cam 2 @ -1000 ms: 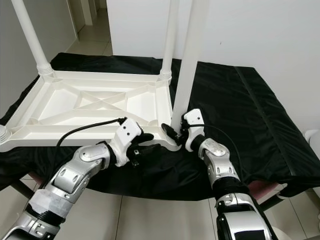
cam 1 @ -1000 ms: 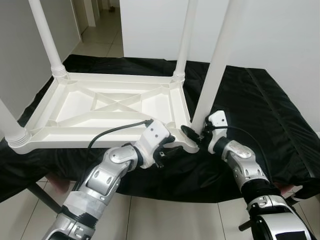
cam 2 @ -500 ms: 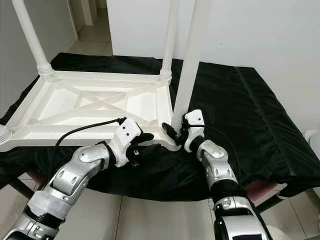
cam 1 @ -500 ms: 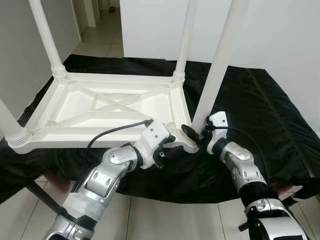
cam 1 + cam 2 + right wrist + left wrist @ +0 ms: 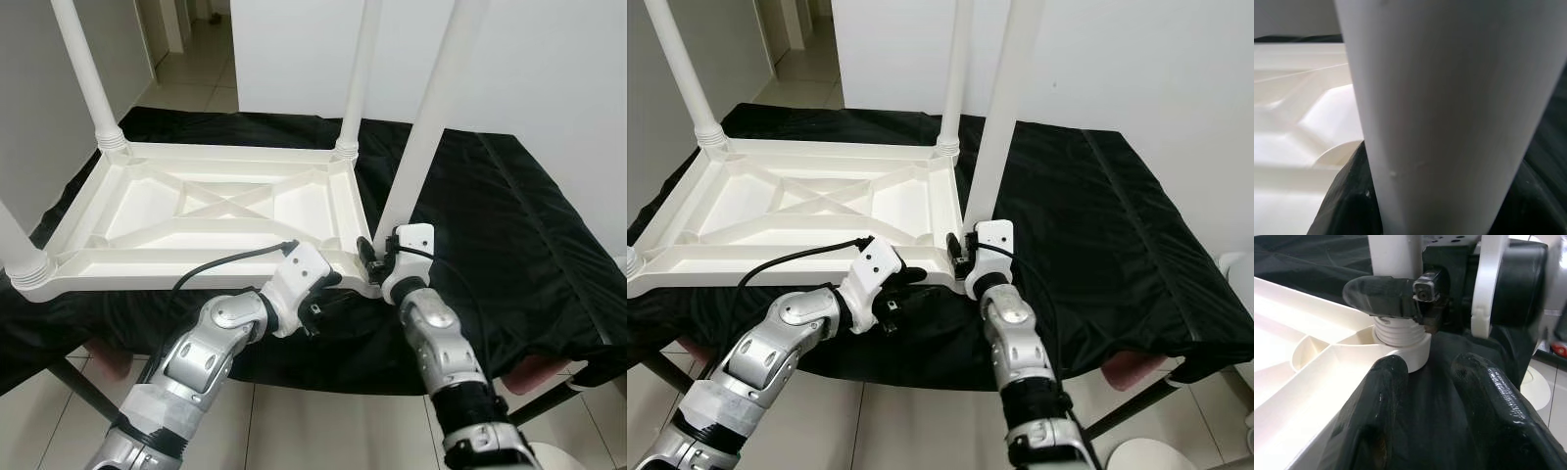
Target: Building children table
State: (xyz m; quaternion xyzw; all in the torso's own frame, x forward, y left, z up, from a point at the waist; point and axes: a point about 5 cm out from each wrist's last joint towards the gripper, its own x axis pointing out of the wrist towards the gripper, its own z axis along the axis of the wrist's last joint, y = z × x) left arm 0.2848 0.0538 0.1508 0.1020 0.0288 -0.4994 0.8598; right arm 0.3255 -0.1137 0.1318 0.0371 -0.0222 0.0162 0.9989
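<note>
Four white legs rising from an upturned white children's table [image 5: 216, 211], lying top-down on a worktop draped in black cloth [image 5: 509, 225]. At far left, near-left leg [image 5: 20, 250] seated in its corner socket; behind it, far-left leg [image 5: 88, 73] upright at the back corner. Just right of centre, far-right leg [image 5: 358, 73] standing at the opposite back corner. Along the near edge, left gripper [image 5: 315, 299] pressed low against the table's front rim close to the near-right corner, its fingers [image 5: 1376, 431] slightly apart and gripping nothing, held above the cloth beside the threaded collar. At that corner, near-right leg [image 5: 426, 117] set upright in its socket, ribbed threads visible just above the collar. Right gripper [image 5: 370, 262] clamped round the base of this leg, one black finger [image 5: 1378, 296] wrapped against the white tube directly over the threads. Further right, bare black cloth sloping away toward a white wall.
</note>
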